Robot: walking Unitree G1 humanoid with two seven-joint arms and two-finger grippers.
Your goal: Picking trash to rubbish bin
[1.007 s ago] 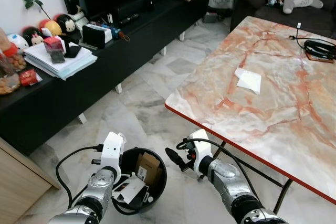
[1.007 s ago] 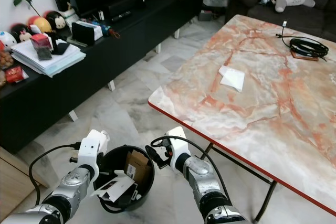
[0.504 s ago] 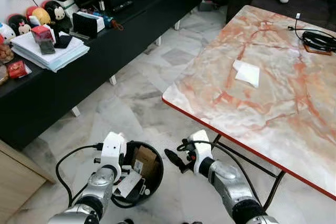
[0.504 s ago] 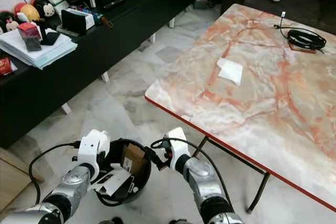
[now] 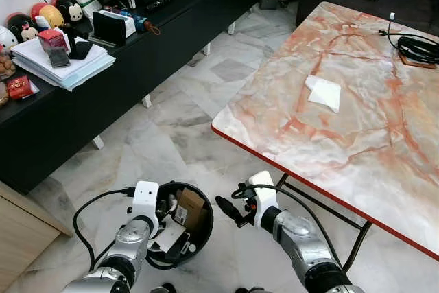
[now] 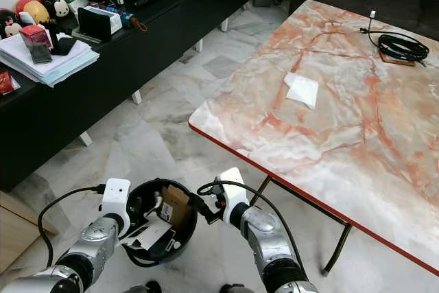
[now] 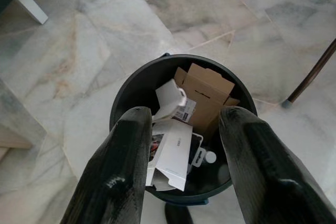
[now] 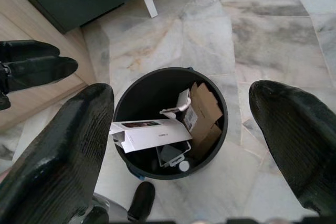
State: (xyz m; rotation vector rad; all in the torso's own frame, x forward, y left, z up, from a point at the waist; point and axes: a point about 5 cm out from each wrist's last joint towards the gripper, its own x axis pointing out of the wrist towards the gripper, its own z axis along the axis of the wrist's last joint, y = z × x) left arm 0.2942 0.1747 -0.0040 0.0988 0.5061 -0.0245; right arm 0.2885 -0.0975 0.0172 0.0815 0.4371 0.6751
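Above the black rubbish bin point(image 5: 200, 235), the left pincer point(image 7: 184, 140) and right pincer point(image 8: 184, 124) hang spread, holding nothing.

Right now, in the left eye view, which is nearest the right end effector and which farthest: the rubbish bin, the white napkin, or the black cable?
1. Rubbish bin, on the floor just left of the right end effector.
2. White napkin, mid-table.
3. Black cable, at the table's far right.

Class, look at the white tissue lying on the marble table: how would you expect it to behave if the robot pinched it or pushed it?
The white tissue lies flat and thin, so it is probably very light and floppy, drooping when pinched. On the glossy marble table a push would likely slide or crumple it. Being flat, it may prove hard to grip.
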